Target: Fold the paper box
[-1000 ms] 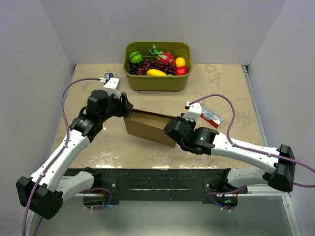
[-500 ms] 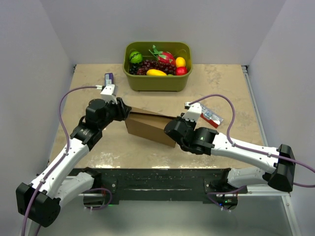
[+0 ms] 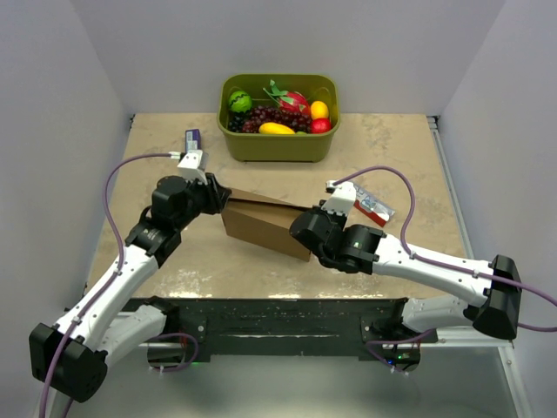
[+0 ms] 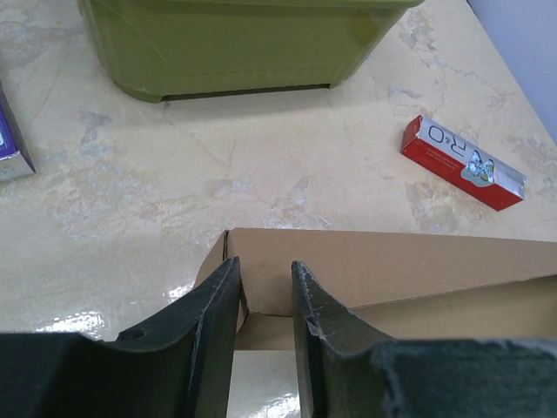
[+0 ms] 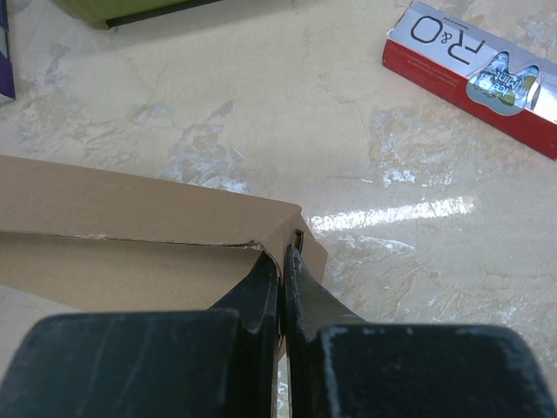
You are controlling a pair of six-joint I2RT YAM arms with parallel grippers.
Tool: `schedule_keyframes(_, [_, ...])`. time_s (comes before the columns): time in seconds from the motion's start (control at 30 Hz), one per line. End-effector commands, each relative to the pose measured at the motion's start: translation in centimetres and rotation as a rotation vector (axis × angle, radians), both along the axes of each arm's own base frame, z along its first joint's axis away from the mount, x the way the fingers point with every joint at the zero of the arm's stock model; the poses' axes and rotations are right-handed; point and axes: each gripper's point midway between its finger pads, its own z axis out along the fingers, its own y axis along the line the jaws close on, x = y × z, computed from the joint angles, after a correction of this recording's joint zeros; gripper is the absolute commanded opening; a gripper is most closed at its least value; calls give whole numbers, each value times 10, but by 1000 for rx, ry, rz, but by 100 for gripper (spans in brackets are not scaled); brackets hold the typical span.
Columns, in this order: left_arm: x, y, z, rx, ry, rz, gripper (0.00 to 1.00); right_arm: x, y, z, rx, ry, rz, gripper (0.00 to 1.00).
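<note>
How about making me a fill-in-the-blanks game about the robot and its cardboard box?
1. The fruit sits in a ____ tub.
2. The right end effector is pinching the paper box at a ____, where two walls meet.
3. The packet marked R&O is silver and ____.

Missing words: green; corner; red.
</note>
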Motion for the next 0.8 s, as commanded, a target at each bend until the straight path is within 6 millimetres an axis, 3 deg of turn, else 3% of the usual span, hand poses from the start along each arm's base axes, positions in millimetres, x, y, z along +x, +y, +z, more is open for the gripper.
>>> schedule_keyframes(0.0, [-17,11,-58,105,173,-6,34,-49,-23,-82,-219,313,97,0])
schedule_keyframes(0.3, [-13,10,-58,119,169,-19,32,-68,-38,-104,-242,407,82,0])
schedule_keyframes(0.37, [-13,11,-60,122,170,-18,31,-66,-37,-95,-240,394,78,0])
schedule_keyframes(0.4, [-13,11,-59,124,167,-16,31,-62,-31,-81,-230,382,89,3])
schedule_keyframes(0.47, [-14,12,-60,126,166,-14,31,-57,-28,-66,-230,358,98,10])
schedule_keyframes(0.5, [-14,12,-59,123,163,-13,31,-54,-24,-52,-221,346,99,18])
schedule_keyframes(0.6, [-13,12,-56,119,155,-15,31,-48,-19,-32,-216,323,100,27])
schedule_keyframes(0.77, [-11,10,-50,113,143,-21,31,-40,-18,-22,-209,310,94,35])
